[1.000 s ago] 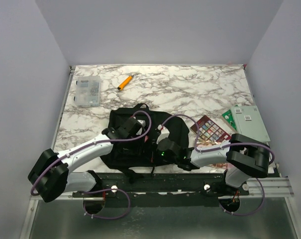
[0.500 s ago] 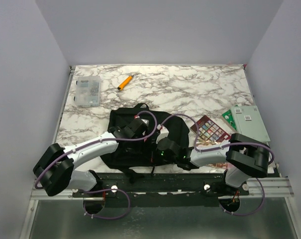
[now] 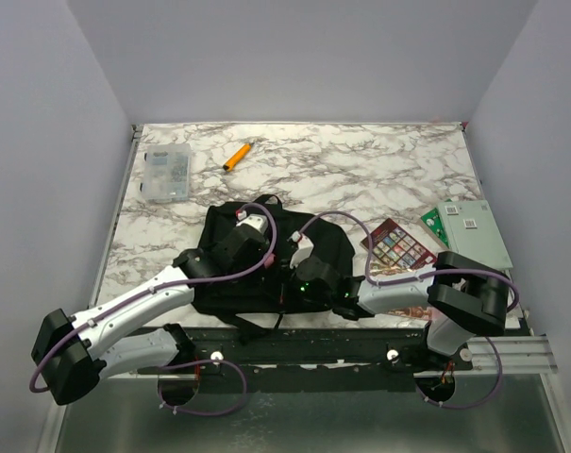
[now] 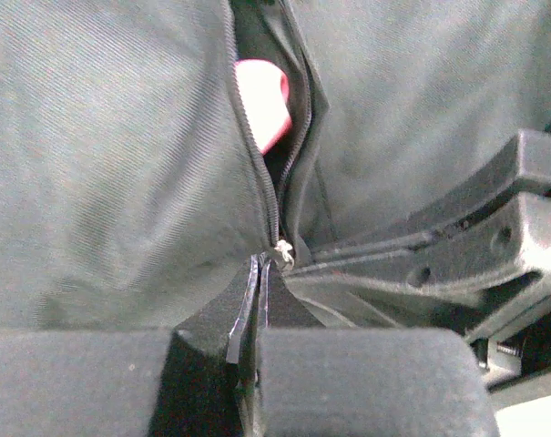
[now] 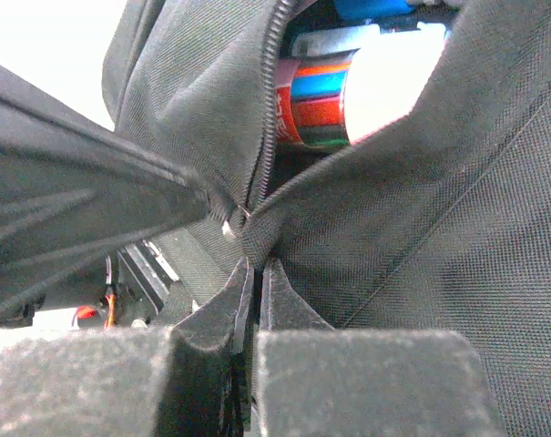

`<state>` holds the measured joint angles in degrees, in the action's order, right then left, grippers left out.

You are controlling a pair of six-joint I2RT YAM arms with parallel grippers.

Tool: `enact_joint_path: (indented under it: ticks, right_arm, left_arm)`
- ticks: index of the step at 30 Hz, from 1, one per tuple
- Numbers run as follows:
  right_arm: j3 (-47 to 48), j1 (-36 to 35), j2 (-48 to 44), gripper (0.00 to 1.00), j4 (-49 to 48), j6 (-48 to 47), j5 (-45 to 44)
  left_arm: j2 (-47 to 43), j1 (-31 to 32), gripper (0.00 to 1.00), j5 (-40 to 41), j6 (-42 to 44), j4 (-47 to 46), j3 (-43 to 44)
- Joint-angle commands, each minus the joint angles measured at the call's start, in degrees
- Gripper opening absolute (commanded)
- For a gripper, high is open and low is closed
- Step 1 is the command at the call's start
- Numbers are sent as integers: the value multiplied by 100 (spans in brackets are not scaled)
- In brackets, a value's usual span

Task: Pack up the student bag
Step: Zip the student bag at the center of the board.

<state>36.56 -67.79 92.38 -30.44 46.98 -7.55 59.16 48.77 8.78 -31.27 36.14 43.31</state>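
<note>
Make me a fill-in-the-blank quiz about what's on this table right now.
The student bag is ___ in colour.
The marker beyond it is ___.
The clear box lies at the table's far ___ corner.
The left end effector pinches the zipper's pull and the right end effector the bag's fabric, jaws ___.
Missing: black; orange; left; shut.

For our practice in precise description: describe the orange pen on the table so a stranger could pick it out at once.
On the marble table, look past the black bag to the far left corner. There, just right of the clear box, lies the pen, slanted. It is slim and bright orange; the box is broad and colourless.
</note>
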Motion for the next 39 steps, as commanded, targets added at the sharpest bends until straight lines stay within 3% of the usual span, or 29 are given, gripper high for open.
enact_joint_path:
  ticks: [1, 7, 14, 17, 18, 21, 28, 30, 33, 39]
  right_arm:
    - [-276, -91, 259, 1, 282, -186, 580]
    - [-413, -326, 360, 1, 102, -129, 708]
    - [-721, -388, 504, 0, -486, 255, 969]
    - [-834, -388, 417, 1, -676, 433, 926]
    - [-800, -384, 373, 2, -554, 456, 854]
    - [-578, -385, 166, 20, 308, 423, 456]
    - [-376, -386, -646, 43, 1131, -1133, 283]
    - [-196, -385, -880, 49, 1421, -1794, 300]
    - [-13, -389, -1152, 61, 1533, -2720, 365]
    - [-179, -385, -905, 63, 213, -5070, 1235]
  left_arm:
    - [91, -31, 0, 1060, 142, -424, 604]
    - [465, -24, 0, 1050, 388, -475, 1195]
    - [1090, -34, 0, 1576, 825, -582, 1755]
    - [1106, -52, 0, 1140, 892, -511, 1885]
    - [1052, -76, 0, 919, 771, -410, 1868]
    - [674, -164, 0, 411, 483, -276, 1573]
    - [-867, -512, 48, -86, 26, 14, 693]
    - [-1184, -612, 57, -190, 15, 227, 645]
    - [-1485, -724, 66, -276, -15, 454, 622]
    - [-1849, -848, 74, -368, -147, 591, 499]
